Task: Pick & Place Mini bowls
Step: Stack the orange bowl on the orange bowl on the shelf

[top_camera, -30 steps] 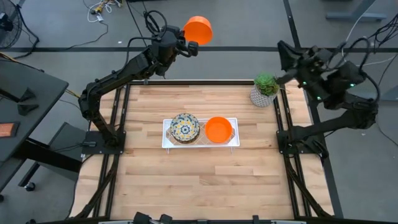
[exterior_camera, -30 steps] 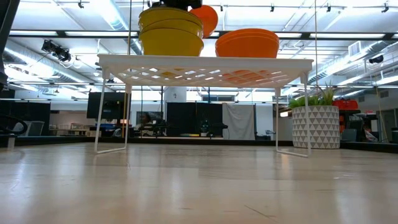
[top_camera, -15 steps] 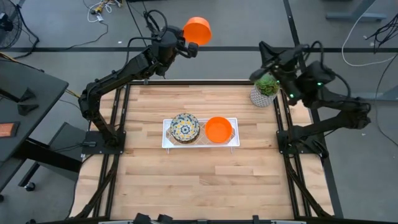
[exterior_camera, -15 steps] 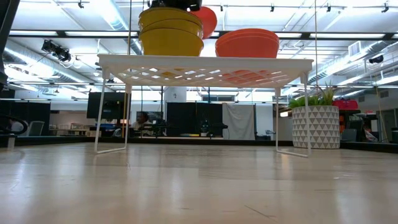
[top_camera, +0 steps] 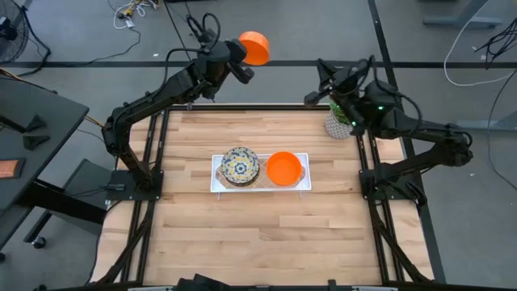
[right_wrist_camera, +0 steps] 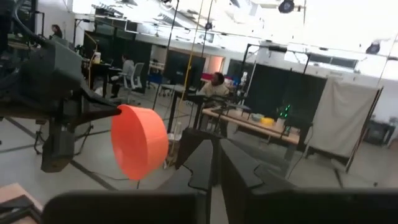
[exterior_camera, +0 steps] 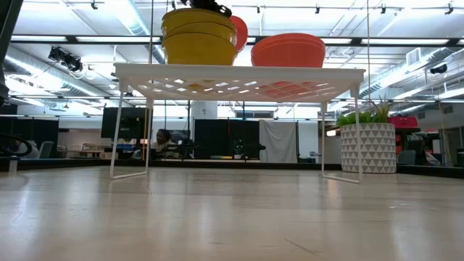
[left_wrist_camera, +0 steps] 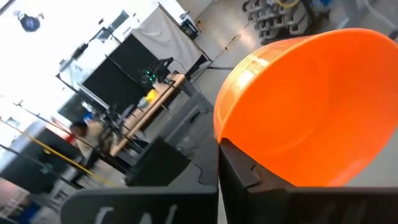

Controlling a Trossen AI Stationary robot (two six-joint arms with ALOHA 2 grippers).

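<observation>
Wooden table (top_camera: 242, 234), white rack (top_camera: 216, 184) centred, workshop desks, grey floor beyond

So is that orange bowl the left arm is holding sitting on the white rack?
No, the left gripper holds the orange bowl up beyond the table's far edge, well away from the white rack.

No readable text, labels or numbers anywhere.

Two matte-black jointed arms: the left arm (top_camera: 153, 97) trails a looping black cable; the right arm (top_camera: 420, 133) shows small green indicator lights.
</observation>
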